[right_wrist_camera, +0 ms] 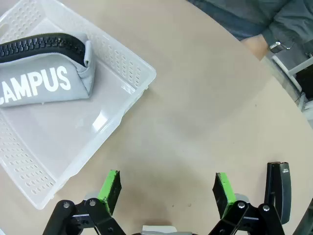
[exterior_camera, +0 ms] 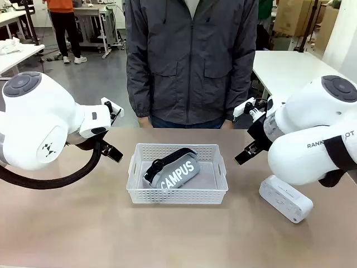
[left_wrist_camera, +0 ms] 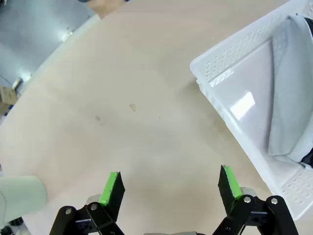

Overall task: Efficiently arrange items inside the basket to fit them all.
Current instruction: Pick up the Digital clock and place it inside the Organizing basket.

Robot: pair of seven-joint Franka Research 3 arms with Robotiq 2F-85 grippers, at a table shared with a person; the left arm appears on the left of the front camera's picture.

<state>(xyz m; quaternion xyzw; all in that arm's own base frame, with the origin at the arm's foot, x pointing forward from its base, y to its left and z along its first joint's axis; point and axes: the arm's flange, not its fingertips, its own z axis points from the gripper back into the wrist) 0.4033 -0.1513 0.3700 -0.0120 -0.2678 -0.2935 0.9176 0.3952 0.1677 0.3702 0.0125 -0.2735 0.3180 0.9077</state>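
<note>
Centre of the surface (exterior_camera: pixel 83 223): you see the basket (exterior_camera: pixel 177 196) holding the grey "CAMPUS" pouch (exterior_camera: pixel 177 172), which lies in its left half with the black strap uppermost. Right of the basket, close under the right arm (exterior_camera: pixel 312 139), the white box (exterior_camera: pixel 285 199) lies on the surface. Your left claw (left_wrist_camera: pixel 168 183) hangs wide open over bare surface left of the basket, the pale green cup (left_wrist_camera: pixel 19 198) near it. Your right claw (right_wrist_camera: pixel 166 188) is likewise spread and empty, the small black block (right_wrist_camera: pixel 279 188) just beside 1 finger.
</note>
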